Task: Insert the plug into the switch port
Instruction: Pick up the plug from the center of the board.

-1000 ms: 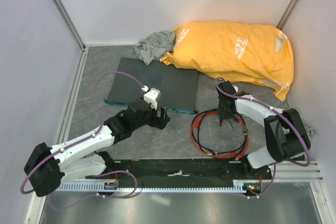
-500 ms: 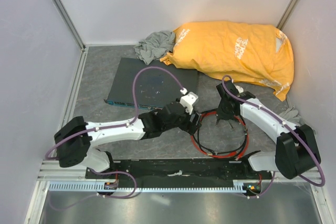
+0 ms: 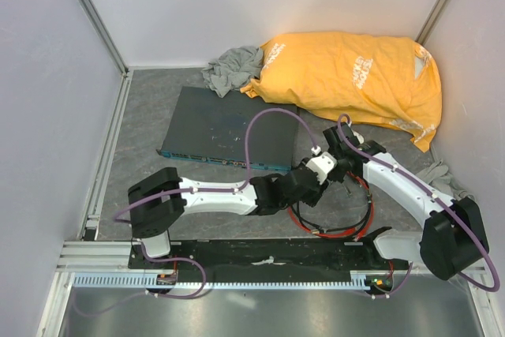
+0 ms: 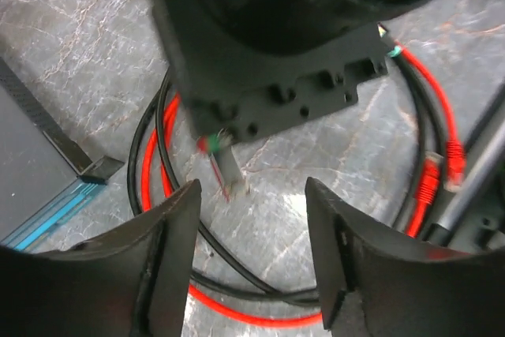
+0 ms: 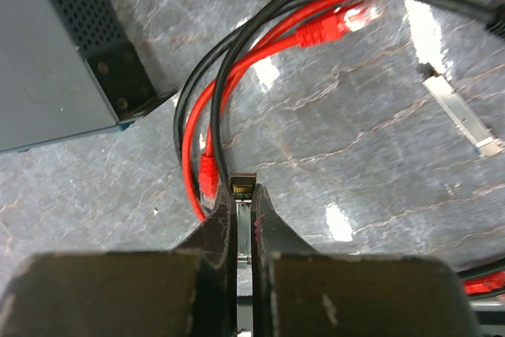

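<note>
While the plug (image 5: 243,186) sits pinched between the closed fingers of the right gripper (image 5: 244,200), gold contacts facing outward, the entry reads as follows.

Step in hand: by judgement, pick-up is done and insertion not begun. The left gripper (image 4: 251,195) has its fingers spread partway with nothing between them, poised just above the right gripper's plug. A hand-over or regrip looks likely.

Location: the plug is held over the coil of red cable (image 5: 185,165) and black cable (image 5: 215,124) on the bench (image 5: 355,163). It is near the right front corner of the switch (image 3: 225,124) but apart from it.

Next move calls for: carrying the plug to the switch port (image 3: 237,162) row on the blue-green front edge, squaring it to a socket, and pushing straight in. Which socket cannot be told.

Containers: one orange sack (image 3: 347,76) lies at the back of the bench, closed, its contents hidden.
</note>
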You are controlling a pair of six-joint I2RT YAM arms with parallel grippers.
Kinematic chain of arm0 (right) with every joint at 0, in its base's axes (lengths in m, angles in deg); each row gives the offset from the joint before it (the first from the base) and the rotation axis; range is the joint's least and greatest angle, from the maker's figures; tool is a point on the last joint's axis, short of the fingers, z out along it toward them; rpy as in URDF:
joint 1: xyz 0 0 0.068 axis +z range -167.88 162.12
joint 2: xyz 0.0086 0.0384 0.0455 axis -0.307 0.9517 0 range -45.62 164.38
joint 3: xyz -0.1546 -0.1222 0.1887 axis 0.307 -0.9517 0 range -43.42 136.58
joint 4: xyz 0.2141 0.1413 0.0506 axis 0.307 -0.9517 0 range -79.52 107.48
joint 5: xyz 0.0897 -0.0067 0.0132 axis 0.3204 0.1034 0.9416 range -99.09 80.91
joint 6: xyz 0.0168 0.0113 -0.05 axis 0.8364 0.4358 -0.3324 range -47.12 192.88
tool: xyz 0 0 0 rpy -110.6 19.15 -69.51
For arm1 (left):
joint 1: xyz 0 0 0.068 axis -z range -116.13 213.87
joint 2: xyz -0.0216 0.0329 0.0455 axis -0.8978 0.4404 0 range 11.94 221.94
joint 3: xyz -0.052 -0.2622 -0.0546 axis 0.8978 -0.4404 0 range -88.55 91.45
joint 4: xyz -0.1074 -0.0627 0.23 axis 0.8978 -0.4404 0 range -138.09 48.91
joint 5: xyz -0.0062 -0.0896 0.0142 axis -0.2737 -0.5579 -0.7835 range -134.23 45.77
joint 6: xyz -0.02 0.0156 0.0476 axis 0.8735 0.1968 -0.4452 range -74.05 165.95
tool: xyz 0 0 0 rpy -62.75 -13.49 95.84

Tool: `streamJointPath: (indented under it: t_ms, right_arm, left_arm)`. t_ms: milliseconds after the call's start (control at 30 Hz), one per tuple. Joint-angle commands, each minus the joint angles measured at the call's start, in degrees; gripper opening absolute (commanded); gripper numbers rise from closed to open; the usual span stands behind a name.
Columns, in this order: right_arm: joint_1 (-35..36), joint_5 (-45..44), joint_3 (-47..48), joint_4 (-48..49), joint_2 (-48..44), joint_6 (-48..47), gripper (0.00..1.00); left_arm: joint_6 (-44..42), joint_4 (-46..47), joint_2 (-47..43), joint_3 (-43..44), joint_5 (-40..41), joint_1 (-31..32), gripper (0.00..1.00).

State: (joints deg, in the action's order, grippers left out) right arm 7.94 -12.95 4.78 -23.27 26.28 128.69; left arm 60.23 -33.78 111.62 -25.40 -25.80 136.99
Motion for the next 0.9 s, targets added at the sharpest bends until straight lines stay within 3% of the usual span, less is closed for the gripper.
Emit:
streamJointPath:
  t_ms: [0, 267, 467, 667, 867]
  right_arm:
    - [0.89, 1.31, 2.07, 0.94, -1.06, 2.55, 0.0]
    - [1.95, 1.13, 2.16, 0.94, -1.15, 3.43, 0.0]
    - [2.13, 1.05, 2.07, 0.85, -1.5, 4.13, 0.0]
    - [2.12, 1.13, 1.89, 1.38, -1.85, 4.83, 0.0]
    - [2.13, 1.92, 1.37, 1.99, -1.94, 4.92, 0.0]
  left_arm:
    - [-5.14, -1.33, 3.94, 5.04, 7.13, 1.32, 0.56]
    - [-9.36, -4.23, 9.12, 8.73, 14.17, 3.16, 0.5]
    - [-7.96, -4.94, 9.48, 8.48, 13.74, 3.87, 0.47]
    - [-4.35, 2.96, 5.18, 1.01, 12.85, 4.05, 0.45]
    - [-6.72, 3.06, 7.37, 3.46, 14.88, 4.05, 0.4]
